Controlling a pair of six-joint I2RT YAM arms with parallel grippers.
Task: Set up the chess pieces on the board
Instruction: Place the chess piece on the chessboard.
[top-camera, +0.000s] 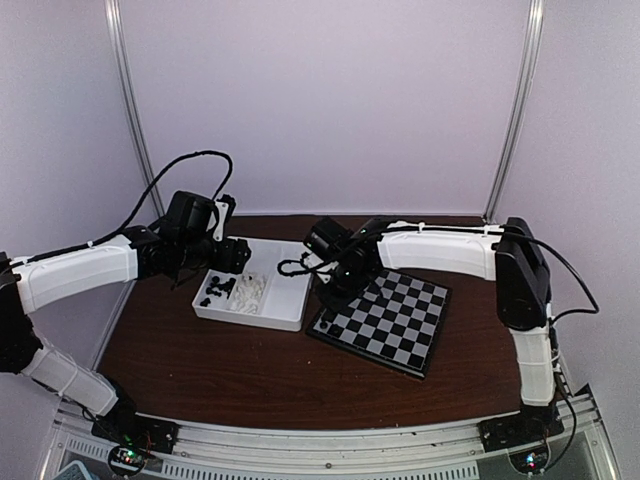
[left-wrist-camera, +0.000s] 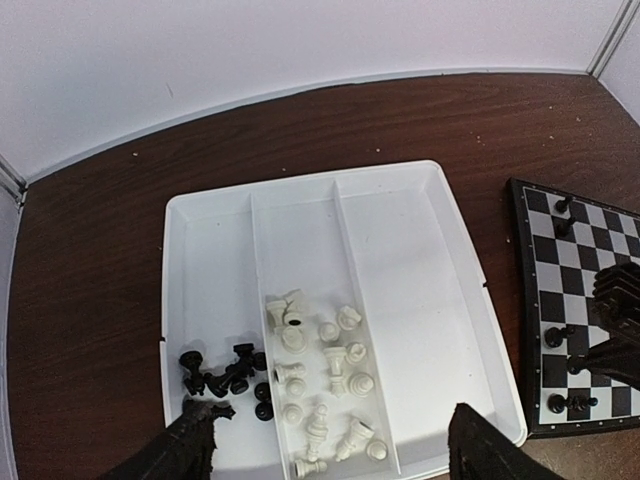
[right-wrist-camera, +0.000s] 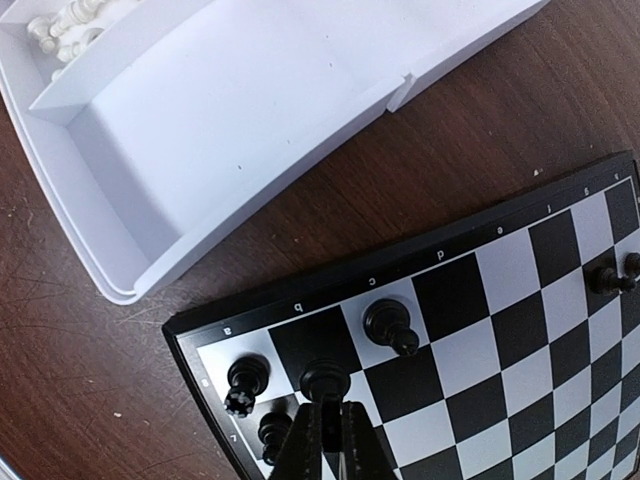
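Note:
The board (right-wrist-camera: 402, 264) lies right of the white tray (left-wrist-camera: 400, 250). My right gripper (right-wrist-camera: 325, 412) is shut on a black chess piece (right-wrist-camera: 325, 378), which it holds down on a square in the board's near corner. A black rook (right-wrist-camera: 246, 384), a small pawn (right-wrist-camera: 271, 431) and another black piece (right-wrist-camera: 389, 325) stand close around it. My left gripper (left-wrist-camera: 332, 420) hangs open above the tray's near end with nothing between its fingers. Below it, black chess pieces (left-wrist-camera: 225, 378) lie heaped in the left compartment and white ones (left-wrist-camera: 325, 375) in the middle compartment.
The tray's right compartment (left-wrist-camera: 420, 300) holds nothing. More black pieces (right-wrist-camera: 608, 277) stand further along the board's edge. In the top view the tray (top-camera: 250, 316) and board (top-camera: 400, 326) sit side by side, with white walls behind and at both sides.

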